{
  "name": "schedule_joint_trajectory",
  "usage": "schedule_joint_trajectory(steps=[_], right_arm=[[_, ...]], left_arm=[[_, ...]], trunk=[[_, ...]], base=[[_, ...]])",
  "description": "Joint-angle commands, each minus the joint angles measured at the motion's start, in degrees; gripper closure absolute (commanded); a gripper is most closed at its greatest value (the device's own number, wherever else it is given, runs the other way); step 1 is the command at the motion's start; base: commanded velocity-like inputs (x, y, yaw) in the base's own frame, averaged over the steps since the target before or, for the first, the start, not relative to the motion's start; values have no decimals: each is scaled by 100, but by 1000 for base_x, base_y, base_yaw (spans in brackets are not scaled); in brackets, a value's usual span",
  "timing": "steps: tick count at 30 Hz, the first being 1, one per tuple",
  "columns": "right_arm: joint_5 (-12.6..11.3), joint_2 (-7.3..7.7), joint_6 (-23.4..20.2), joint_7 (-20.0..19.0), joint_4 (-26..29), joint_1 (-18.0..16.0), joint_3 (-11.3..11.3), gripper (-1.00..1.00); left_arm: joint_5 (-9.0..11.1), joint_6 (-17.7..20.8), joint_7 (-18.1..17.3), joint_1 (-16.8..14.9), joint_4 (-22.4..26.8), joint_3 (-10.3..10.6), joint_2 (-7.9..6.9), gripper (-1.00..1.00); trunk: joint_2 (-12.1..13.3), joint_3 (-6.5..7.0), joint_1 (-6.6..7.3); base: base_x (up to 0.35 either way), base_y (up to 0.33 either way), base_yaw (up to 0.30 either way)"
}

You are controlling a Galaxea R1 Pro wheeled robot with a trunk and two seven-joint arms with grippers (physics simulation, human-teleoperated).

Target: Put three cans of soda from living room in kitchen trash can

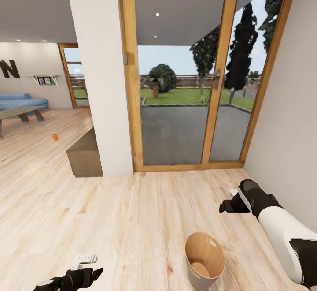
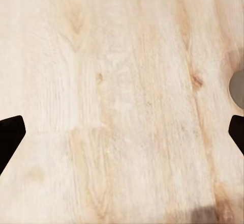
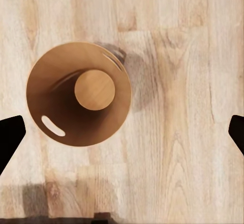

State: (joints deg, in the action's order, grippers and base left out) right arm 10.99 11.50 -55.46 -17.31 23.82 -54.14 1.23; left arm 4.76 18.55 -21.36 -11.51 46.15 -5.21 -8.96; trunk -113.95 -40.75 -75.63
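**Pale wood floor, empty bin, one can far off**

Pale wood floor (image 1: 145, 220) runs from the glazed doors (image 1: 189, 75) to the living room (image 1: 26, 101). The trash can (image 1: 204, 255) stands empty at the robot's base; an orange soda can (image 1: 55, 137) lies well apart, near the sofa (image 1: 20, 101). Both grippers, left (image 2: 122, 132) and right (image 3: 122, 132), hold their fingers wide, carrying nothing. Judged best: drive close before reaching. The right wrist view alone looks straight down into the bin's bare bottom.
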Motion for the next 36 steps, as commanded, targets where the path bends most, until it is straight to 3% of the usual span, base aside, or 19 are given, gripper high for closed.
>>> schedule_joint_trajectory(steps=[1,13,22,36], right_arm=[[0,0,0,0,0,0,0,-100],[0,-3,0,0,7,5,-8,-100],[0,1,0,6,7,8,-8,-100],[0,3,1,5,9,8,-8,-100]], left_arm=[[-8,0,0,0,0,1,0,-100],[-27,-6,0,0,0,6,8,-100],[-27,-15,-7,0,4,3,15,-100],[-28,-10,-9,0,0,6,9,-100]], trunk=[[-42,-18,-23],[-523,-234,-286],[-523,-234,-286],[-523,-234,-286]], base=[[0,0,0],[0,0,0],[46,0,0],[285,0,0]])
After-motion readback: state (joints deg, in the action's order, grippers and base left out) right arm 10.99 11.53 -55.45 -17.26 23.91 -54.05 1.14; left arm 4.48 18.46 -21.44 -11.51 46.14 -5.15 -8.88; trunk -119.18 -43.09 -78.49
